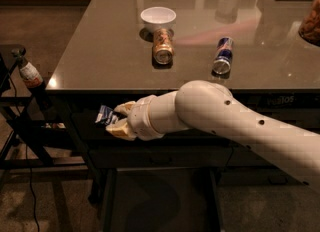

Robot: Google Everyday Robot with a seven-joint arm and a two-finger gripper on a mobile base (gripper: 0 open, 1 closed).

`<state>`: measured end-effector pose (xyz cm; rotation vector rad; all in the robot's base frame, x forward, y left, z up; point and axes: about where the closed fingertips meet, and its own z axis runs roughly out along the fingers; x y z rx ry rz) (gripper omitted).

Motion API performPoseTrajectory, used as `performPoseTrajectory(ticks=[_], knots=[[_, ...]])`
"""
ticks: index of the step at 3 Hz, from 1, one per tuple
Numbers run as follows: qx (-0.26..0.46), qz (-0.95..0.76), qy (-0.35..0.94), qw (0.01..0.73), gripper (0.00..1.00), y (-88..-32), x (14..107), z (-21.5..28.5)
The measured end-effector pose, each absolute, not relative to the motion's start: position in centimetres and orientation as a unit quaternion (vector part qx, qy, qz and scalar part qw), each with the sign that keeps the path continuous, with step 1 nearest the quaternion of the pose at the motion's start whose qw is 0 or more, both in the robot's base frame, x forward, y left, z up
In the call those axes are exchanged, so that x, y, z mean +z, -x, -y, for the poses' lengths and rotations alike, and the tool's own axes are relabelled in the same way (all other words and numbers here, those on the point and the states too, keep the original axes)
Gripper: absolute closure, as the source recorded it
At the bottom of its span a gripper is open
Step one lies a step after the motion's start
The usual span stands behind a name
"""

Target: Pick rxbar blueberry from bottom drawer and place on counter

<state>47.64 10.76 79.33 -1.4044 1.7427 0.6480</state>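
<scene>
Just below near-left edge of glossy grey-brown table (pixel 100 61), cream jaws pinch small dark-blue rxbar blueberry (pixel 105 114), clear above open dark grey bottom drawer (pixel 160 201), prob. ready to lift onto table.

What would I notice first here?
The big white arm reaches in from the right, its gripper shut on the rxbar, just under the front edge of the counter. On the counter, a brown can and a blue can lie on their sides near a white bowl.
</scene>
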Motion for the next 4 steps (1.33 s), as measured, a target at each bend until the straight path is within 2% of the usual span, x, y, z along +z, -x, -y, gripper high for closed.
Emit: performPoseTrajectory(ticks=[1, 3, 4], knots=[[0.252, -0.685, 0.555, 0.398, 1.00, -47.8, 80.0, -10.9], [0.195, -0.657, 0.586, 0.433, 1.00, -48.8, 89.1, -10.9], [0.198, -0.658, 0.583, 0.433, 1.00, -49.6, 88.8, -11.0]])
